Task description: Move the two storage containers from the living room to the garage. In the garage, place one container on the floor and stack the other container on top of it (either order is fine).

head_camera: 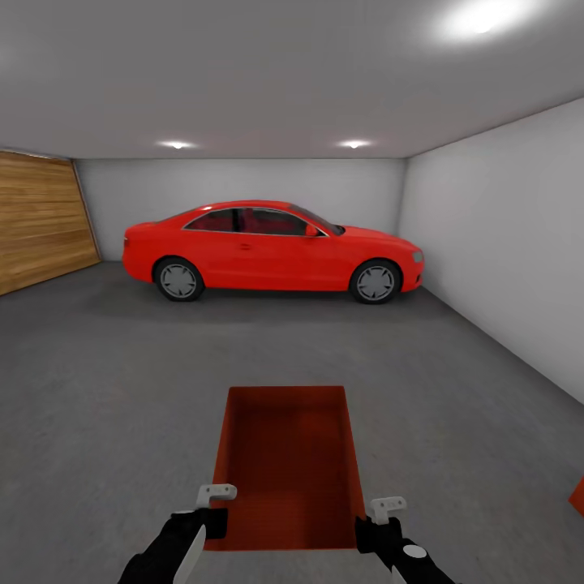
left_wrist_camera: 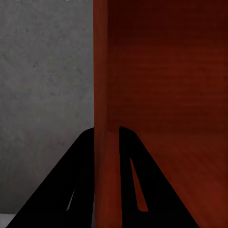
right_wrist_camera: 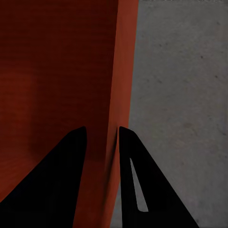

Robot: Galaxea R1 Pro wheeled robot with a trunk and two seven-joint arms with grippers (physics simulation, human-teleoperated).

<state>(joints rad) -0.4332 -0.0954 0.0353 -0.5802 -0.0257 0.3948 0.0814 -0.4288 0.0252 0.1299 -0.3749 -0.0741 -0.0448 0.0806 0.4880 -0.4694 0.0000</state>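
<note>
Head view pictures are showing one rust-red storage container (head_camera: 285,466) being held low over the dark concrete floor (head_camera: 105,405) of the garage, open top up, directly in front of the robot. It is being gripped on both sides at its near end: the left gripper (head_camera: 209,507) is being clamped over the left wall, one finger inside and one outside, as the left wrist view is showing (left_wrist_camera: 106,156), and the right gripper (head_camera: 380,519) is being clamped likewise over the right wall (right_wrist_camera: 102,156).

The walls are looking thin, plain and rigid, so the box is being judged stiff and probably light while empty; the smooth surfaces may be slippery, and pinching the upper rim on two opposite walls is being judged the sound hold.

One container is being counted for certain. A small red corner (head_camera: 577,496) is being cut off at the right edge; whether it is the second cannot be told. One red car (head_camera: 272,251) is being parked at the far wall, and one wooden panel door (head_camera: 40,219) is standing far left.
</note>
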